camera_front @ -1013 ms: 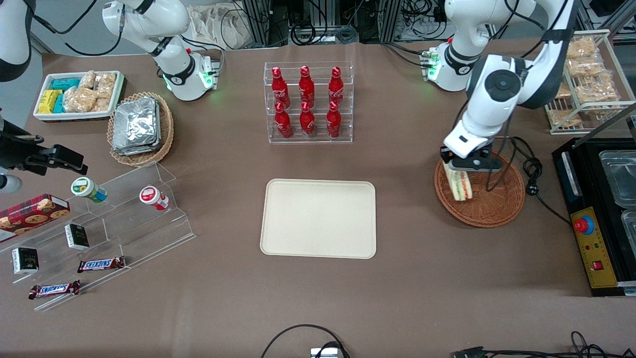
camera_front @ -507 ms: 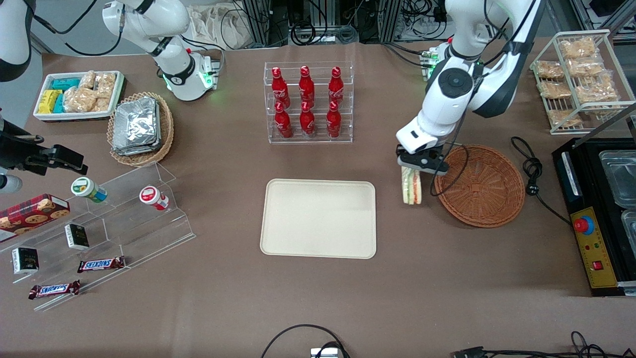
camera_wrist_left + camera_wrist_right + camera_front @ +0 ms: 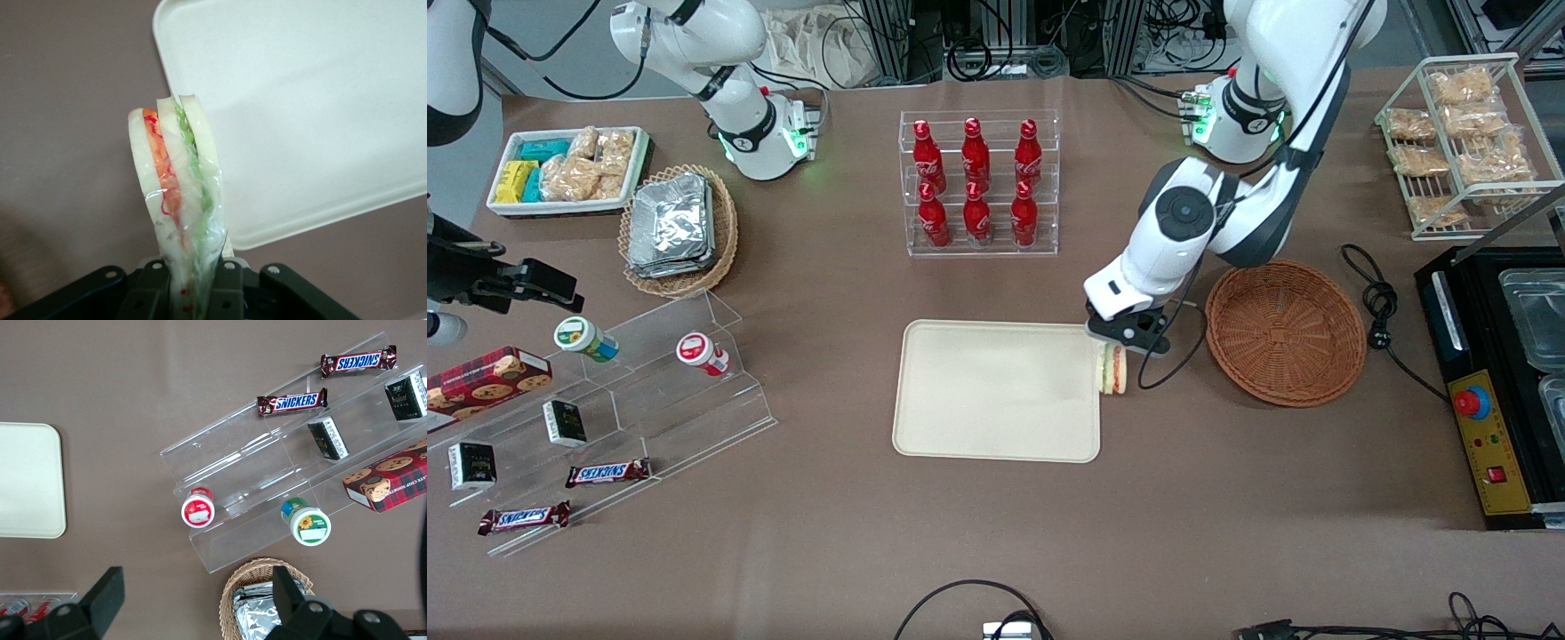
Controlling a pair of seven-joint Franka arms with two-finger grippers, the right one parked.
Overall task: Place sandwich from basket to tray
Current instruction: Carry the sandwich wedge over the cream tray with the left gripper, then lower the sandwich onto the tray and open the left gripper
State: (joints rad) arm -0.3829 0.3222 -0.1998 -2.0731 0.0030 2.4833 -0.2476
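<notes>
1. Pickup done: sandwich (image 3: 1112,370) out of the round wicker basket (image 3: 1286,331), which now sits bare of it, toward the working arm's end of the table (image 3: 1227,498).
2. Gripped now by the left gripper (image 3: 1120,341); fingers (image 3: 225,291) closed on the bread's narrow end, wrap and all, with the wedge hanging downward, filling edge-on in the wrist view.
3. Carry nearly done: held just above the tray (image 3: 996,391) edge nearest the basket, half over the rim, half over bare table.
4. Left to do, by judgement: shift a little farther over the tray's flat middle, lower until the sandwich rests on it, open the fingers, lift clear.
5. Risk worth noting: released here, likely to land on the rim and tip off onto the table.
</notes>
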